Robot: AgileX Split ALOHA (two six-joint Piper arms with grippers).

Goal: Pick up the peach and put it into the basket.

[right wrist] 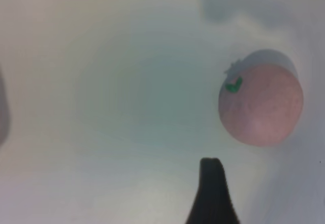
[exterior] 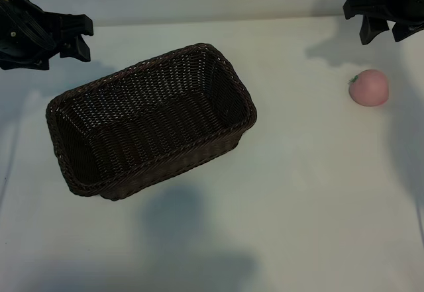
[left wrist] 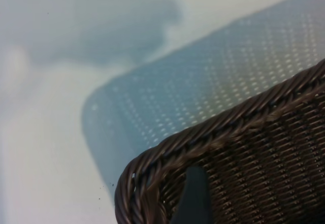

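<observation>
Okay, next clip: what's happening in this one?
Nothing is held yet. The peach lies on the white table, well apart from the empty basket. The right gripper hangs open just beyond the peach, looking set to take it. The left gripper is open by the basket's far corner.

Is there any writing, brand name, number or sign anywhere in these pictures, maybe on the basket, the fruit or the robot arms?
None can be read. The basket is plain woven wicker, the peach shows only a green stem spot, and the left gripper, the right gripper and the white table carry no visible lettering.
</observation>
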